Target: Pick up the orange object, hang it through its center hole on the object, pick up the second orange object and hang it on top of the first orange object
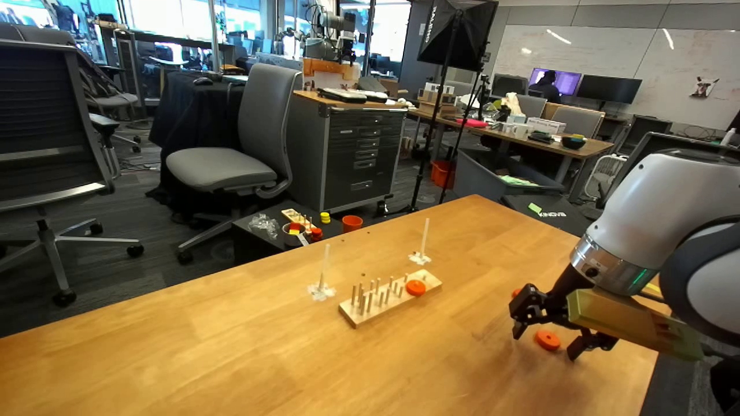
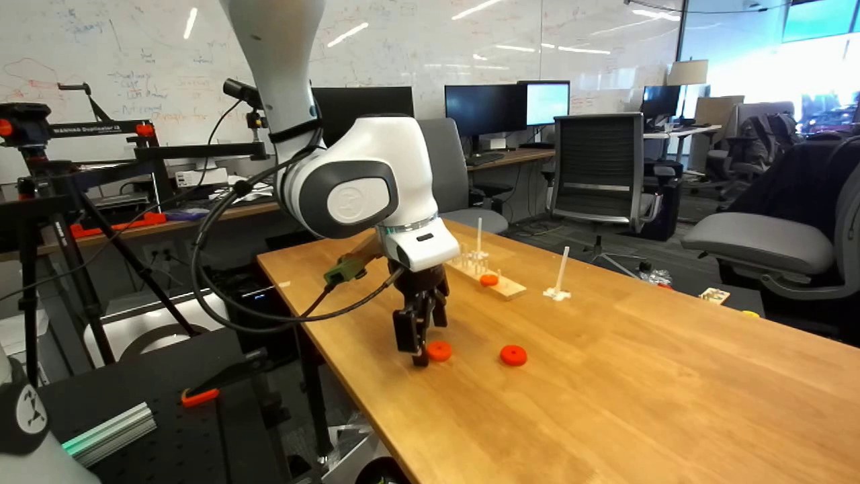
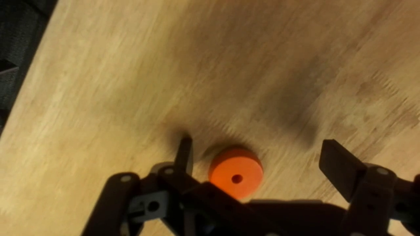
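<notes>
My gripper [image 1: 544, 346] is open and low over the table, with its fingers on either side of an orange disc [image 1: 547, 340]. In the wrist view this disc [image 3: 238, 178] shows its center hole and lies nearer the left finger of the open gripper [image 3: 257, 143], apart from both fingertips. A second orange disc [image 2: 513, 355] lies flat on the table a little way off; it is partly hidden behind the gripper in an exterior view [image 1: 515, 293]. The pale wooden rack [image 1: 376, 313] has several thin pegs. Another orange disc [image 1: 415, 288] is on the rack near one end.
Two thin white uprights stand taped to the table beside the rack, one [image 1: 325, 266] near each end [image 1: 425, 240]. The table edge [image 3: 31, 68] runs across the upper left corner in the wrist view. A low black stand with an orange cup [image 1: 351, 223] is beyond the table.
</notes>
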Controlling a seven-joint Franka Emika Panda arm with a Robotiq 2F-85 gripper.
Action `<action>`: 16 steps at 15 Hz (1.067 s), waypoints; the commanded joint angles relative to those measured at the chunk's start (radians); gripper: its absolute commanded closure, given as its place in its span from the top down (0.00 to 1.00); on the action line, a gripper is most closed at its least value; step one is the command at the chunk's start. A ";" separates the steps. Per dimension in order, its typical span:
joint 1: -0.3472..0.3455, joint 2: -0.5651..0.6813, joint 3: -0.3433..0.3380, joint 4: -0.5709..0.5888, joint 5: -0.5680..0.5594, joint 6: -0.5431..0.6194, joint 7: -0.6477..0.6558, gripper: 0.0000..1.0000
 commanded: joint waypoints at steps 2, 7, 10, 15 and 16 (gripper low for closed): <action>-0.014 -0.012 0.001 -0.011 0.047 -0.011 -0.013 1.00; -0.017 0.001 -0.008 -0.005 0.051 -0.024 -0.013 0.66; -0.024 0.002 -0.006 0.000 0.049 -0.024 -0.015 0.42; -0.023 0.000 -0.010 0.001 0.049 -0.027 -0.013 0.80; -0.024 0.001 -0.010 0.002 0.049 -0.027 -0.013 0.87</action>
